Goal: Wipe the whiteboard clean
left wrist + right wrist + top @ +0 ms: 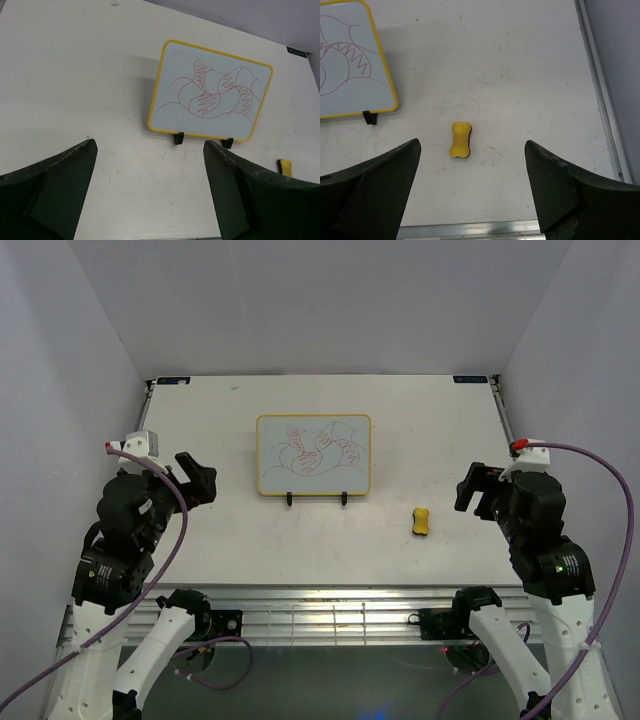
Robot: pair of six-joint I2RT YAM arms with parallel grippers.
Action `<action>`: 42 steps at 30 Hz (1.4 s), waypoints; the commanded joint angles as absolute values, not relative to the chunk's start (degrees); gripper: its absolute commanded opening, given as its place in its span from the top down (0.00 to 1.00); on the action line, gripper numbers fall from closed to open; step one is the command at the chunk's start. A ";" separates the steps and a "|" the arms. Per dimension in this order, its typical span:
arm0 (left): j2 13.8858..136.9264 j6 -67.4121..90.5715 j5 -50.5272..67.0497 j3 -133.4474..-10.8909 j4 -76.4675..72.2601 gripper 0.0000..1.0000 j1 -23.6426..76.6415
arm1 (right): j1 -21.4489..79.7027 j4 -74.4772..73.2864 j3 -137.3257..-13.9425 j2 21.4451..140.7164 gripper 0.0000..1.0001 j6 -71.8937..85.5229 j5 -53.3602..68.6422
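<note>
The whiteboard (313, 454) is standing near the middle of the bench (430, 420), propped on a black wire stand whose two feet (290, 499) are poking out under its lower edge. Red looping and zigzag scribbles are covering most of its face.

A small yellow eraser (460, 139) is lying flat on the bench, to the right of the board and nearer the arms, well apart from the board's lower right corner. In the right wrist view it is sitting between the two fingers' lines of sight, ahead of them and touching neither.

The left hand (200, 478) is hovering to the left of the board, its fingers spread wide and gripping nothing. The right hand (472, 490) is hanging to the right of the eraser, likewise spread wide and empty. A purple cable (165, 540) is looping over the left arm.
</note>
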State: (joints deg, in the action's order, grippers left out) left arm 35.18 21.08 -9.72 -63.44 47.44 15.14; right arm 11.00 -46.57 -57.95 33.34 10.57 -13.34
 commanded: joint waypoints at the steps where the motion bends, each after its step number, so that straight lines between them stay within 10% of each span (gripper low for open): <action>1: 34.54 21.80 -8.70 -64.25 45.53 0.02 15.38 | 11.25 -43.95 -57.92 32.87 0.10 11.16 -13.71; 16: 39.71 22.06 8.25 -58.89 33.06 0.02 15.38 | 11.25 -32.88 -49.58 26.38 0.10 14.15 1.47; 42: 99.47 19.86 55.62 -66.79 -11.42 0.02 -4.92 | 12.39 -41.21 -48.25 18.02 0.10 10.81 16.62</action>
